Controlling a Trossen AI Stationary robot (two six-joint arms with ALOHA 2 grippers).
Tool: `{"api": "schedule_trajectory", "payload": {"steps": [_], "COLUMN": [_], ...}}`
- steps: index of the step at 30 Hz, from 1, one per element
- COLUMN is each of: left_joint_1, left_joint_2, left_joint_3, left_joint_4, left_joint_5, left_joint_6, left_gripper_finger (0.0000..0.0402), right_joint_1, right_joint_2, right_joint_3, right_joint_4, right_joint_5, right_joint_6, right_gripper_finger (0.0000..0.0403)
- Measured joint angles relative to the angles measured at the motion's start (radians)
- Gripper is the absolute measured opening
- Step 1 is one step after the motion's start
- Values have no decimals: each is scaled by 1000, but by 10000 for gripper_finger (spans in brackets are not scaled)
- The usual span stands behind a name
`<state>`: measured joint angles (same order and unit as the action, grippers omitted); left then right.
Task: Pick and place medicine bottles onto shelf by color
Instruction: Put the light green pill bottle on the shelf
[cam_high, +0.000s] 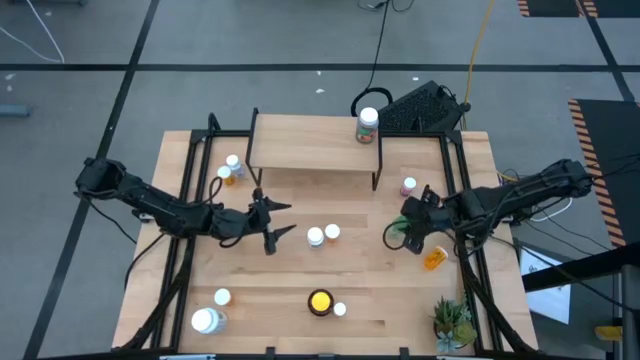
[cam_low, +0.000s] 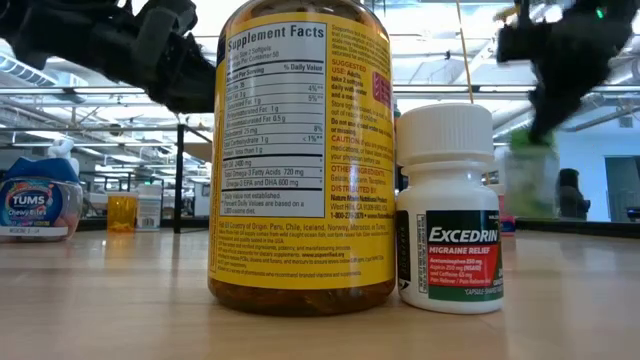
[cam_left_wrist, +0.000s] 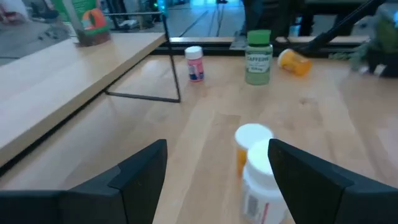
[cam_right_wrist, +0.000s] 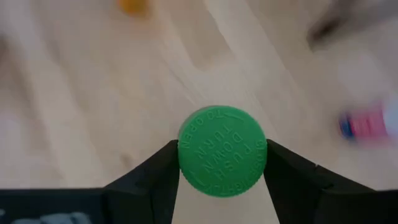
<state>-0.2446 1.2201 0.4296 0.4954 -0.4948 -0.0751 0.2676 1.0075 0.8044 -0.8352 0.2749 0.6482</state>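
While the right gripper (cam_right_wrist: 222, 163) clamps the ribbed green cap of a small green plastic medicine bottle (cam_right_wrist: 222, 151) above the tabletop's right side, the left gripper (cam_high: 277, 221) hovers spread wide near two white-capped bottles (cam_high: 323, 235) at mid-table. One green-labelled white-capped bottle (cam_high: 367, 125) stands on the low light-wood shelf (cam_high: 310, 147).

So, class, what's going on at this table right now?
Two robot arms are sorting medicine bottles onto a shelf. The right end effector is shut on a green-capped bottle at the table's right side. The left end effector is open, facing two white-capped bottles mid-table. One bottle already stands on the shelf.
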Motion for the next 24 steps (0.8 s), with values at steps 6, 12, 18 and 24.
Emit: {"api": "schedule_trajectory", "payload": {"steps": [6,12,18,24], "left_joint_1": [34,53,92,123], "left_joint_2": [64,251,368,455], "left_joint_3": [106,314,493,585], "left_joint_4": [0,-36,-190,-263], "left_joint_5": [135,234,339,504], "left_joint_6": [-11,83,115,133], "left_gripper_finger": [285,285,287,308], "right_joint_1": [0,0,-5,-5], "right_joint_2": [41,164,281,331], "right_joint_3": [113,228,310,335], "right_joint_4": [222,286,326,428], "right_joint_5": [-67,-69,-65,-67], "right_joint_6": [-359,-622,-807,-951], "right_gripper_finger": [191,191,191,200]}}
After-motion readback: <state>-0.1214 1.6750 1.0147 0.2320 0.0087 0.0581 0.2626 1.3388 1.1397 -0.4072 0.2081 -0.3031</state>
